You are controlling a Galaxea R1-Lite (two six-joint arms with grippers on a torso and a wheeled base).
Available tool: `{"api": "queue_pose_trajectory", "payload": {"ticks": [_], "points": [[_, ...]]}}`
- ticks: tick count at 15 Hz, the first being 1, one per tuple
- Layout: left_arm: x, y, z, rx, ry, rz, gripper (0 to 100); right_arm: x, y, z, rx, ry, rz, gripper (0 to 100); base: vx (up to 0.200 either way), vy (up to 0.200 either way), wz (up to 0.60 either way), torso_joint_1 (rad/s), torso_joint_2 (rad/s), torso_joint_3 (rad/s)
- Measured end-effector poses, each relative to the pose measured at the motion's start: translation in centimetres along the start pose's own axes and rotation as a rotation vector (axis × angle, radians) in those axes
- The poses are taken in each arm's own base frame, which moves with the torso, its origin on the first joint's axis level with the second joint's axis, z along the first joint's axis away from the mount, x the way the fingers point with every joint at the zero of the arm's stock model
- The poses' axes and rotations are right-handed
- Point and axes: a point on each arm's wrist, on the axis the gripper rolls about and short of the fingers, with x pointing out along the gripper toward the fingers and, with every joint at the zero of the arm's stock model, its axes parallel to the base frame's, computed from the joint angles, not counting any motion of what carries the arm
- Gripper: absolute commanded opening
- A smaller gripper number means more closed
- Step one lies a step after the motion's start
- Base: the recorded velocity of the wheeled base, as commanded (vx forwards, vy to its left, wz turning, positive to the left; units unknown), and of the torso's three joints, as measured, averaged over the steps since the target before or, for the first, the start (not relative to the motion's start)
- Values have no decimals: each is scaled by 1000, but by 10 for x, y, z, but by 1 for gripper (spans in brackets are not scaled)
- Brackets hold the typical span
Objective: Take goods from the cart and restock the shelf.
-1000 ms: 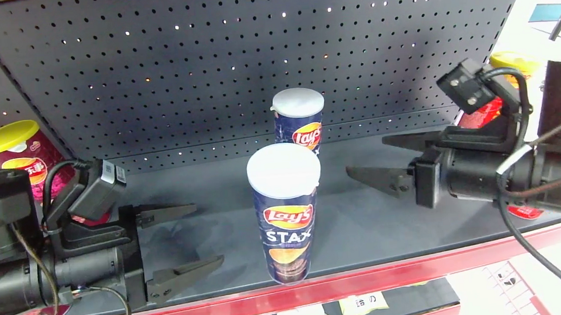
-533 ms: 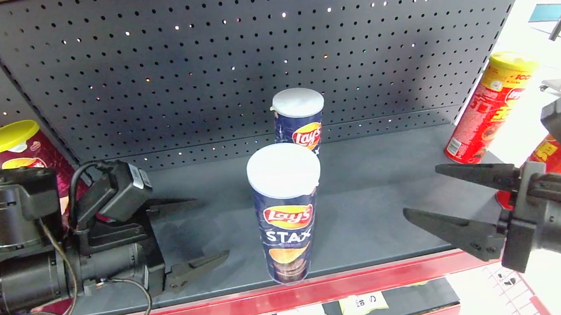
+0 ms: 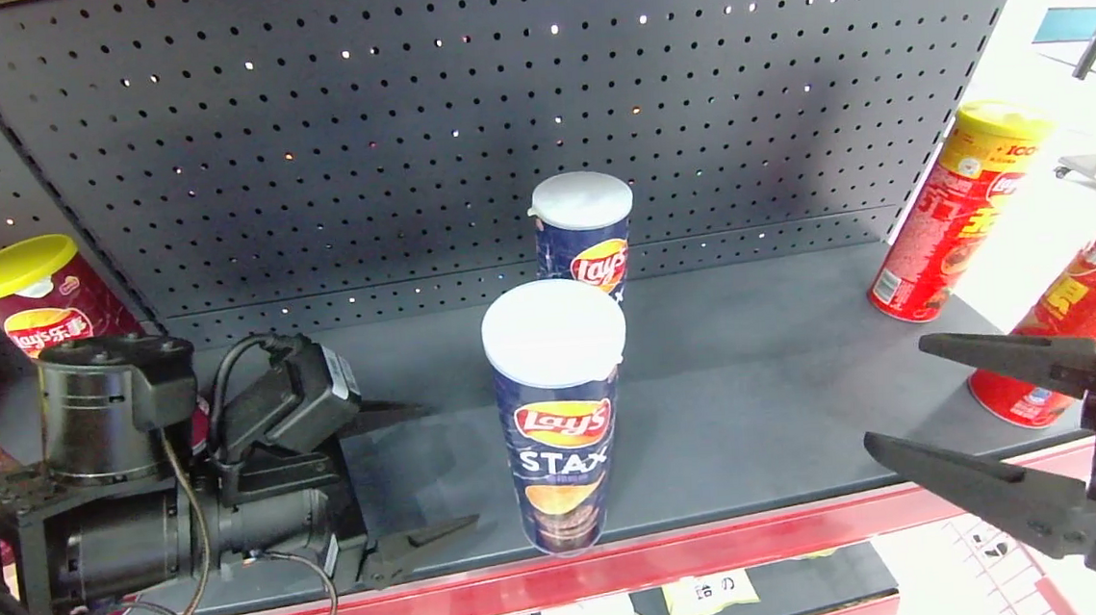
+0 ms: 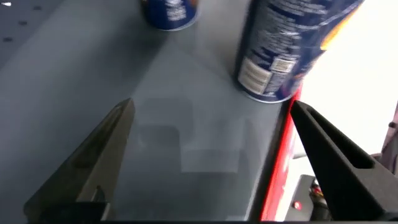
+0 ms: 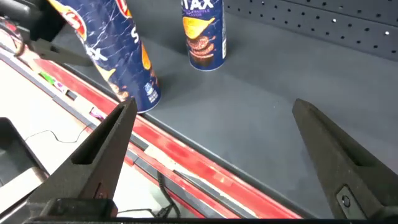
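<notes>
Dark grey pegboard back wall (image 3: 496,109) w/ pinpoints of light thru some holes; grey shelf (image 3: 765,379) deck below it, red front rail (image 3: 719,539) along its edge. Lower tier (image 3: 818,583) sits just under the rail. Bright, strongly lit pale floor (image 3: 1023,62) past the shelf's right end.

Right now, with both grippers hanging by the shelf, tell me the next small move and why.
Probably draw the right gripper back off the grey metal shelf to fetch more stock: it and the left gripper are open and empty, and the front blue cylindrical crisp can and the rear blue can already stand upright there.
</notes>
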Motion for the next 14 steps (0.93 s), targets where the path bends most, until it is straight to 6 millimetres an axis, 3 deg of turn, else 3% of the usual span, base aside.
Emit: {"api": "queue_pose_trajectory", "payload": {"ticks": [14], "points": [[33,8,7,30,11,-38,100,-5,0,4,1,-28,-6,100,0,0,0,0,0,0]]}}
